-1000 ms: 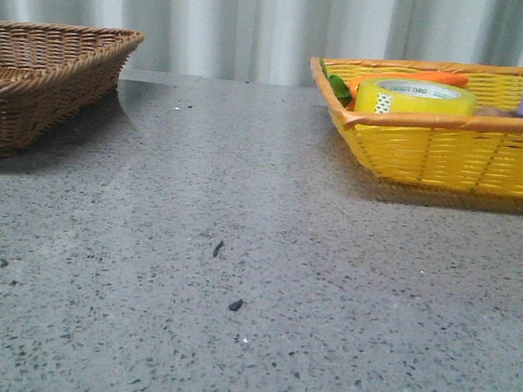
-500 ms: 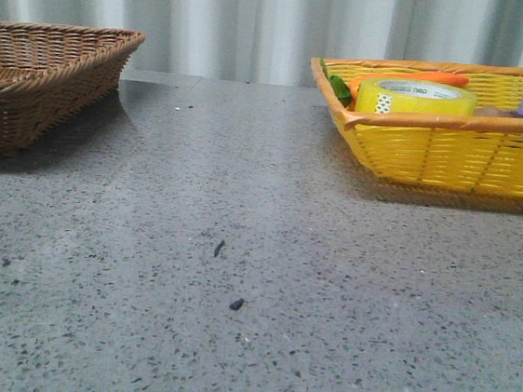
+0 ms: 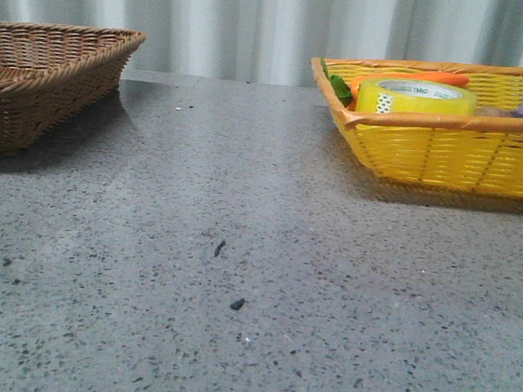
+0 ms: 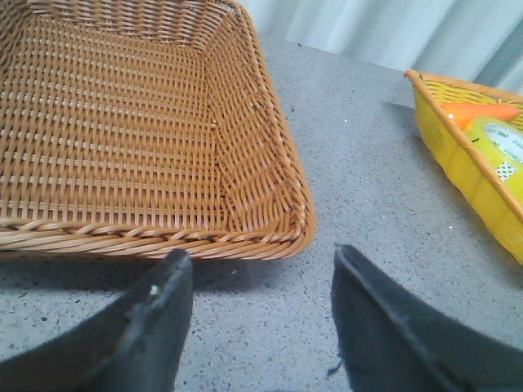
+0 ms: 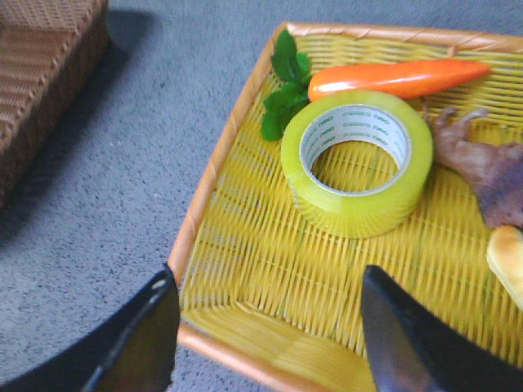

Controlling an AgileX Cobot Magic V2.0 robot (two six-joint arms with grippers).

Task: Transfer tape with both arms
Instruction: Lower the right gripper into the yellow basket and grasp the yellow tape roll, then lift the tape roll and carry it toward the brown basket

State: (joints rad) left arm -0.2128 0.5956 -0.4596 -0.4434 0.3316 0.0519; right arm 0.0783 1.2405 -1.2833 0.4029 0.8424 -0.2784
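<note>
While the tape [image 5: 357, 162] lies flat in the yellow basket [image 5: 245, 269], nothing has been picked up yet. In the front view the basket is seen at about two o'clock on the gray surface [image 3: 237, 250]. The tape is touched by an orange carrot [image 5: 396, 77] on its far side. The right pincer [image 5: 270, 335] is held spread wide above the basket, near the tape. The left pincer [image 4: 257, 306] is also spread, and it is held just beside the brown basket [image 4: 122, 131]. The reaching step seems to be in hand. Next, the right pincer should be lowered over the tape's wall and pressed together, clear of the carrot.
</note>
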